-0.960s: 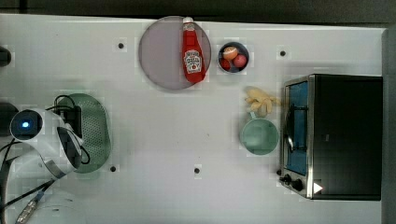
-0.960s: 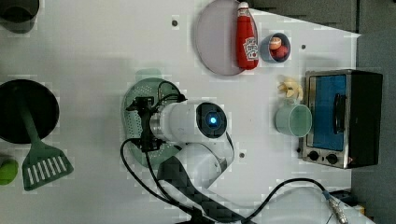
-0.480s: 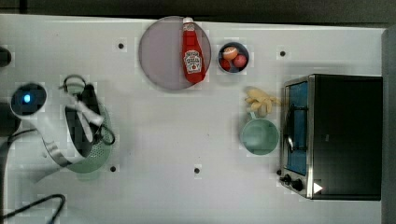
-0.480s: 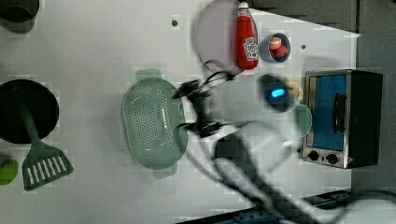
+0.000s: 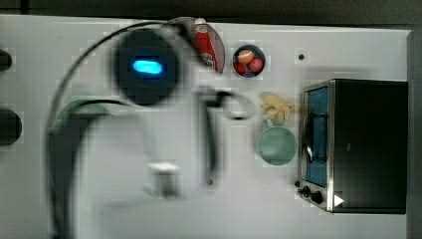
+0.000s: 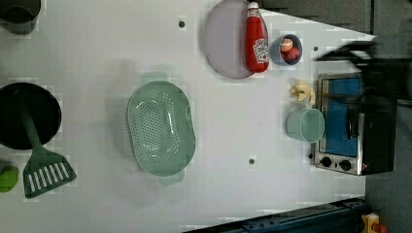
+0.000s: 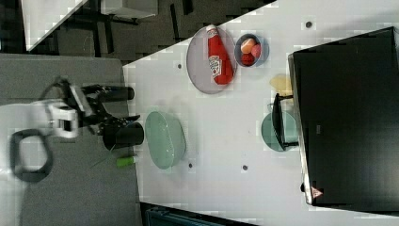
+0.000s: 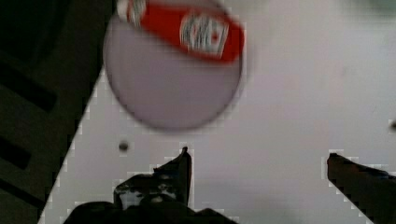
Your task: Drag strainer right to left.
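The strainer (image 6: 160, 127) is a pale green oval colander with rows of small holes. It lies flat on the white table, left of centre in the left view, with nothing touching it. In the right view the strainer (image 7: 164, 140) sits near the table's left edge. In the top view only a strip of the strainer (image 5: 82, 107) shows behind my blurred arm (image 5: 144, 67). In the wrist view my gripper (image 8: 259, 163) is open and holds nothing. It hangs over bare table beside the grey plate (image 8: 173, 79).
A ketchup bottle (image 6: 256, 39) lies on the grey plate (image 6: 223, 43), next to a small bowl of fruit (image 6: 290, 48). A green cup (image 6: 304, 124) and a toaster oven (image 6: 352, 124) stand at the left view's right. A black pan (image 6: 29, 116) and spatula (image 6: 43, 170) lie at the left view's left.
My arm has swung off the strainer and now shows as a blur away from it. The strainer has stayed where it lay half a second ago.
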{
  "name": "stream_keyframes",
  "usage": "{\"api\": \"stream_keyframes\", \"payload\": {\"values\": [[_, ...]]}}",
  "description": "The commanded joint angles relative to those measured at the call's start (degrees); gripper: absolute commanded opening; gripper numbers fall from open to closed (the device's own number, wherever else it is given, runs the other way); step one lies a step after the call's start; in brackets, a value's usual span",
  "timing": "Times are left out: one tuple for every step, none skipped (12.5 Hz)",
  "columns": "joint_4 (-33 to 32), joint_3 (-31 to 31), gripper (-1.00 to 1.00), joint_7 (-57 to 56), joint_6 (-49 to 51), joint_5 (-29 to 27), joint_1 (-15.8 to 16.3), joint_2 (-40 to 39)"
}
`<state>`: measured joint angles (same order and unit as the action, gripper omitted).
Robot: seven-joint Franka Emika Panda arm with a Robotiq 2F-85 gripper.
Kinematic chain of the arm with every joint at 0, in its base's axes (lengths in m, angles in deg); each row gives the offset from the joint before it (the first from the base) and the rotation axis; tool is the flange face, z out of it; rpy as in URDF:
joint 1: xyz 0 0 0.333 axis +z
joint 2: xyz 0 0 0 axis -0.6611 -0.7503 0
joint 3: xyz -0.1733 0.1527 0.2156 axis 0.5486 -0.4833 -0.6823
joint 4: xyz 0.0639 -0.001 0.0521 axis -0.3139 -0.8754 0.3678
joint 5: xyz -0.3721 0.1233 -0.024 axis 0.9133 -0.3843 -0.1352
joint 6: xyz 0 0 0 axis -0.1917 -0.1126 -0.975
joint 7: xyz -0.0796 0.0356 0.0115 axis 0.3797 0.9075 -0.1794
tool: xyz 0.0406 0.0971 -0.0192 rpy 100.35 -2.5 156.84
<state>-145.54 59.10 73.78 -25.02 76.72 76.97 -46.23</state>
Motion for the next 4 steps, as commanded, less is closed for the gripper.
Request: {"api": "stream_keyframes", "payload": {"values": [[-1.6,8.4,1.00,-22.0,6.5,2.0,-2.6,3.2],[-1.6,10.4,1.00,-25.3,7.5,3.3,-2.6,4.7],[-1.6,11.5,1.00,-26.5,8.7,4.2,-2.6,6.0],[-1.6,11.7,1.00,-26.5,10.4,5.1,-2.6,7.2]]}}
